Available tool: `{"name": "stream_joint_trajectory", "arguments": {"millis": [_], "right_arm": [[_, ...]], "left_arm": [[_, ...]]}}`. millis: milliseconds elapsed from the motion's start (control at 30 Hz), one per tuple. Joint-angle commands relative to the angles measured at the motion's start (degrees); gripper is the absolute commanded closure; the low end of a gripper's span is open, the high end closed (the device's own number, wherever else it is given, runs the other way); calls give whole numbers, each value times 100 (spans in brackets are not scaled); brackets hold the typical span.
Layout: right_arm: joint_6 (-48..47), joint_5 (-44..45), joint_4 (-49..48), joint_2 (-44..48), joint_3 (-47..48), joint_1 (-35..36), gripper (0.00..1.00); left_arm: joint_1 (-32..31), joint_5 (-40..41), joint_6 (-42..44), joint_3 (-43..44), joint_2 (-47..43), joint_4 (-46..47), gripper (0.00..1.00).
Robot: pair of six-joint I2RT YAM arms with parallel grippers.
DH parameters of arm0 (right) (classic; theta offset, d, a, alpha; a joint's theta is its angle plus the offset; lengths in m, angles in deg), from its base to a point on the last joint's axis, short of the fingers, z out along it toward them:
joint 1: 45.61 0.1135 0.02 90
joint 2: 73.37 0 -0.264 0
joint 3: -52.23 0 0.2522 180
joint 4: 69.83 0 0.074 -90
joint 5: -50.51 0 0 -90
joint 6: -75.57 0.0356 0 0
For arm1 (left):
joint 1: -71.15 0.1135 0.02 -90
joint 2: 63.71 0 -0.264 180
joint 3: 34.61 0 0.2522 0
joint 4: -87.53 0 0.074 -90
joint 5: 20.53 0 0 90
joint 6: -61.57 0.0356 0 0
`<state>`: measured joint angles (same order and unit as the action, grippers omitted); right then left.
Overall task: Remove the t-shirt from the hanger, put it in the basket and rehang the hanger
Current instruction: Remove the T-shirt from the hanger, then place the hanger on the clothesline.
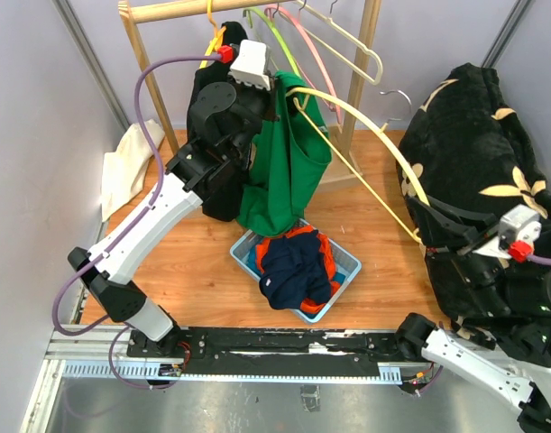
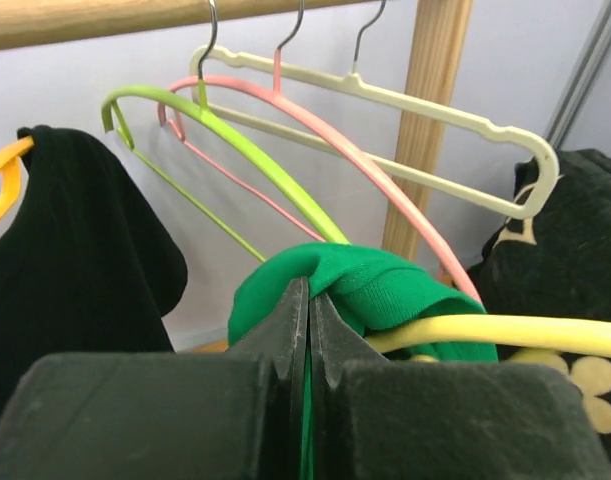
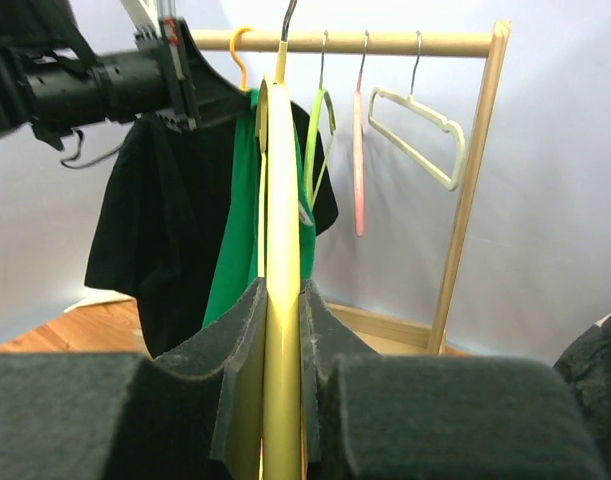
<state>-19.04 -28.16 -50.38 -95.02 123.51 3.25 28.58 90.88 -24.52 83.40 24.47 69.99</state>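
**Near field.** My right gripper (image 3: 282,300) is clenched on one arm of the pale yellow hanger (image 3: 282,200), holding it edge-on, well in front of the wooden rack (image 3: 385,42) and off to the rack's right. A black floral cloth (image 1: 473,135) is heaped on that same side of the rack.

**Middle field.** A blue basket (image 1: 352,266) with navy and orange garments (image 1: 293,271) sits on the tabletop (image 1: 203,262) in front of the rack, below the hanging shirt.

**Far field.** My left gripper (image 2: 307,300) is pinched tight on a fold of the green t-shirt (image 2: 375,285) at its shoulder, where the cloth humps over the yellow hanger's arm just in front of the rack. The shirt's body hangs down from there towards the basket. It is not yet off the hanger. The hanger's hook is off the rail.

**At the rack.** A black t-shirt (image 2: 75,250) hangs at the rail's left end. Bare lime (image 2: 235,140), pink (image 2: 325,125) and cream (image 2: 455,115) hangers hang further along to the right. A white cloth (image 1: 126,167) lies to the rack's left.

**Step in hand.** Both grips look set, so I judge this to be the last part of the strip-off. The next move calls for the right gripper to brace the hanger while the left draws the shoulder fabric off the arm's end. The risk is cloth snagging at that tip.
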Motion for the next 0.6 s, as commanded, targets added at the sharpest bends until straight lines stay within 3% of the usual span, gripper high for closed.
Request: {"name": "stream_joint_trajectory", "arguments": {"millis": [0,300,567], "right_arm": [[20,-122,-40,339,264,-94,99],[-238,239,-843,-741,512,-95,99],[-102,225,-1439,-2082,997,-93,99]], "left_arm": [[55,15,-85,266,73,-220,100],[47,-1379,-621,-964,-1058,-5,100],[47,-1574,-795,-2386,-2000,356,100]]}}
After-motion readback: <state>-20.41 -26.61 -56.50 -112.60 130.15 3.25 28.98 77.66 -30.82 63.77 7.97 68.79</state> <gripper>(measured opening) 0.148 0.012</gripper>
